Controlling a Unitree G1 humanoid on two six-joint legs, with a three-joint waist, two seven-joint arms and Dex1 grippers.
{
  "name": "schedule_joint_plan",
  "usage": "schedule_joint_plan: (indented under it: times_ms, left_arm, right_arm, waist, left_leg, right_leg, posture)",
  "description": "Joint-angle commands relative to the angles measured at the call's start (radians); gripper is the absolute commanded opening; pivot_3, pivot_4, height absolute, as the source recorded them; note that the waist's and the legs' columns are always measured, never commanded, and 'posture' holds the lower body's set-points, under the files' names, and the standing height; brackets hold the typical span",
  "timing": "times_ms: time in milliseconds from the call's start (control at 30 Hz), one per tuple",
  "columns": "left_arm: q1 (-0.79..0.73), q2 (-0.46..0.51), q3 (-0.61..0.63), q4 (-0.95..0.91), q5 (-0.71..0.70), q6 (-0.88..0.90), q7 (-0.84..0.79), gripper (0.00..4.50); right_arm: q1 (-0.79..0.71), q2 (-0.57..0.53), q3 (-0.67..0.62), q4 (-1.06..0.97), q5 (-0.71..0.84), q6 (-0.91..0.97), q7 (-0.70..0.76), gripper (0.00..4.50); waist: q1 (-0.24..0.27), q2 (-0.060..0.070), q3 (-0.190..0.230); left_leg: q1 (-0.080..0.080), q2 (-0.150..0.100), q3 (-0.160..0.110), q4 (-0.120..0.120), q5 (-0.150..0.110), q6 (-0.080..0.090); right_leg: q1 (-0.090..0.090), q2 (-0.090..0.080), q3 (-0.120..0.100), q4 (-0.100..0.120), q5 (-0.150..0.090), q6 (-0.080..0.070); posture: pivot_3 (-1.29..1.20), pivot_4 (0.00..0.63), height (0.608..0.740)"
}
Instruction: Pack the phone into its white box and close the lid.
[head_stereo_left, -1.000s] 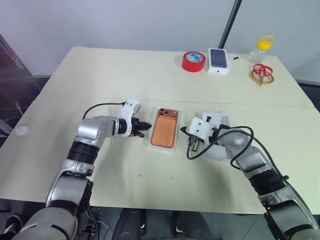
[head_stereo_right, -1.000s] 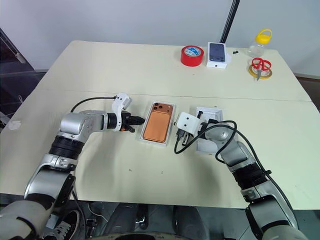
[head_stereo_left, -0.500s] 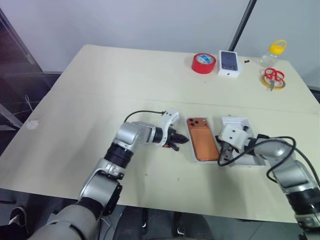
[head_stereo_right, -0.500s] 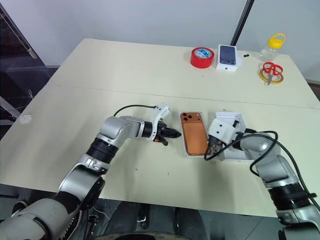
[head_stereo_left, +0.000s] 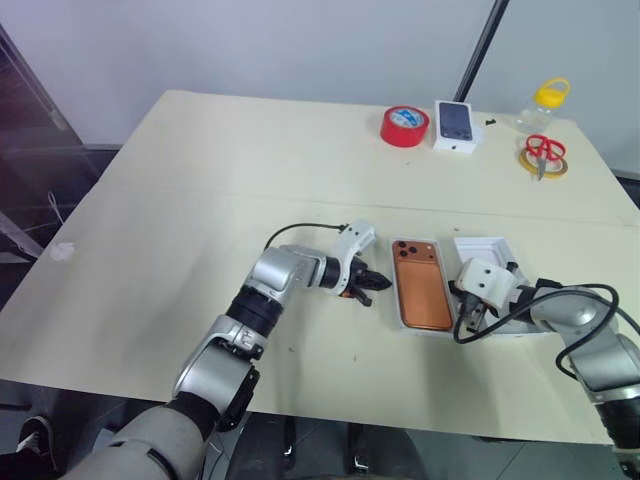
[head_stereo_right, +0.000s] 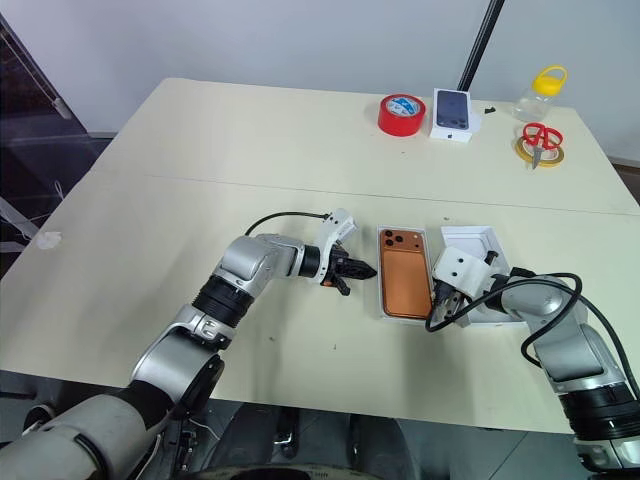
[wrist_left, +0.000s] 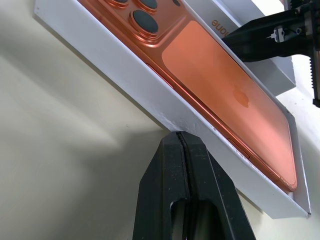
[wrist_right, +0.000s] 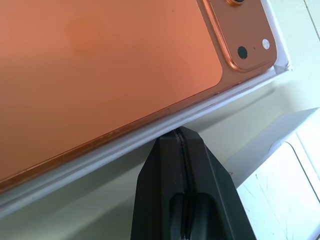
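Altogether, one phone (head_stereo_left: 420, 297) lies between two closed grippers, left gripper (head_stereo_left: 366, 286) and right gripper (head_stereo_left: 464, 322).

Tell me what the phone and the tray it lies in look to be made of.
The phone: a smooth matte copper-orange back, likely metal or frosted glass, with a soft sheen and raised lens rings. The white box tray: apparently matte coated cardboard, with thin straight walls and crisp square edges.

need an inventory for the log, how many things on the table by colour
orange: 1, phone
white: 3, box tray, lid, small box
red: 2, tape roll, scissors
yellow: 2, tape ring, jar cap
total: 8
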Motion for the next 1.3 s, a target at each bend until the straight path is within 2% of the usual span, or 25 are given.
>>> schedule_joint_plan:
  times_ms: [33, 300, 433, 500, 600, 700, 733, 767, 833, 933, 1067, 1300]
  left_arm:
    - [-0.013, -0.001, 0.029, -0.048, -0.015, -0.033, -0.004, 0.02]
    - [0.008, 0.090, 0.054, -0.154, -0.024, -0.043, -0.032, 0.02]
    - [0.035, 0.140, 0.091, -0.231, -0.033, -0.113, -0.041, 0.02]
    - [0.052, 0.172, 0.116, -0.258, -0.038, -0.160, -0.052, 0.02]
    - [0.080, 0.253, 0.134, -0.311, -0.062, -0.195, -0.128, 0.89]
    - [0.117, 0.339, 0.145, -0.344, -0.052, -0.300, -0.191, 2.41]
    - [0.135, 0.370, 0.152, -0.352, -0.064, -0.321, -0.227, 2.95]
    - [0.150, 0.389, 0.170, -0.359, -0.094, -0.321, -0.261, 3.33]
    - [0.176, 0.430, 0.188, -0.374, -0.126, -0.319, -0.311, 4.43]
    - [0.226, 0.480, 0.188, -0.413, -0.140, -0.378, -0.382, 4.47]
    - [0.308, 0.517, 0.190, -0.440, -0.097, -0.619, -0.465, 4.47]
    - [0.343, 0.527, 0.212, -0.389, -0.123, -0.787, -0.541, 4.47]
  right_arm:
    - [-0.004, -0.009, -0.008, -0.054, 0.028, -0.020, 0.016, 0.00]
    - [0.005, -0.052, -0.107, -0.085, 0.091, 0.022, 0.035, 0.00]
    - [-0.022, -0.044, -0.106, -0.014, 0.035, -0.026, -0.055, 0.00]
    - [-0.057, 0.003, -0.154, -0.011, 0.106, 0.061, -0.085, 0.00]
    - [-0.042, 0.013, -0.216, -0.079, 0.225, 0.171, -0.037, 0.93]
    - [-0.012, 0.014, -0.250, -0.132, 0.270, 0.243, -0.047, 2.44]
    - [-0.004, 0.031, -0.268, -0.144, 0.289, 0.291, -0.071, 3.08]
    - [0.008, 0.042, -0.277, -0.156, 0.302, 0.327, -0.088, 3.44]
    - [0.051, 0.057, -0.284, -0.197, 0.306, 0.376, -0.121, 4.49]
    - [0.076, 0.077, -0.296, -0.269, 0.329, 0.491, -0.177, 4.50]
    - [0.084, 0.097, -0.283, -0.375, 0.375, 0.701, -0.240, 4.50]
    - [-0.086, 0.096, -0.235, -0.429, 0.414, 1.080, -0.355, 4.50]
  waist:
    - [-0.001, 0.000, 0.000]
    - [-0.008, 0.001, 0.001]
    - [-0.012, 0.001, 0.000]
    - [-0.022, 0.001, 0.000]
    - [-0.024, 0.003, 0.001]
    - [-0.024, 0.004, 0.001]
    - [-0.025, 0.004, 0.001]
    - [-0.025, 0.004, 0.001]
    - [-0.024, 0.004, 0.001]
    - [-0.024, 0.004, 0.001]
    - [-0.026, 0.006, 0.000]
    - [-0.029, 0.006, 0.000]
  left_leg:
    - [0.000, 0.000, 0.000, 0.000, 0.000, 0.000]
    - [0.000, 0.000, 0.000, 0.000, 0.000, 0.000]
    - [0.000, 0.000, 0.000, 0.000, 0.000, 0.000]
    - [0.000, 0.001, 0.000, 0.000, 0.000, 0.000]
    - [0.000, 0.001, 0.000, 0.000, 0.000, -0.001]
    - [0.001, 0.001, 0.000, -0.001, 0.001, -0.001]
    - [0.001, 0.001, 0.000, -0.002, 0.001, -0.001]
    - [0.001, 0.001, 0.000, -0.002, 0.001, -0.001]
    - [0.001, 0.001, 0.000, -0.001, 0.001, -0.001]
    - [0.001, 0.001, 0.000, -0.001, 0.001, -0.001]
    - [0.001, 0.001, 0.000, -0.002, 0.000, -0.002]
    - [0.001, 0.001, 0.000, -0.003, 0.000, -0.002]
  right_leg:
    - [0.000, 0.000, 0.000, 0.000, 0.000, 0.000]
    - [0.000, 0.000, 0.000, 0.000, 0.000, 0.000]
    - [0.000, 0.000, 0.000, 0.000, 0.000, 0.000]
    - [0.000, 0.000, 0.000, 0.001, 0.000, 0.000]
    - [0.000, 0.000, 0.000, 0.001, 0.000, 0.000]
    - [0.000, 0.000, 0.000, 0.001, 0.000, 0.000]
    - [0.000, 0.000, 0.000, 0.001, 0.000, 0.000]
    - [0.001, 0.000, 0.000, 0.001, 0.000, 0.000]
    - [0.001, 0.000, 0.000, 0.001, -0.001, -0.003]
    - [0.000, -0.001, 0.000, 0.001, -0.001, -0.003]
    - [0.000, -0.002, 0.000, 0.001, -0.001, -0.004]
    - [-0.001, -0.002, 0.000, 0.000, -0.001, -0.005]
  posture:
    - [0.00, 0.150, 0.735]
    - [0.00, 0.150, 0.735]
    - [0.00, 0.150, 0.735]
    - [0.00, 0.150, 0.735]
    - [0.00, 0.150, 0.735]
    - [0.00, 0.150, 0.735]
    - [0.00, 0.150, 0.735]
    - [0.00, 0.150, 0.735]
    - [0.00, 0.150, 0.735]
    - [0.00, 0.150, 0.735]
    - [0.00, 0.150, 0.735]
    - [0.00, 0.150, 0.735]
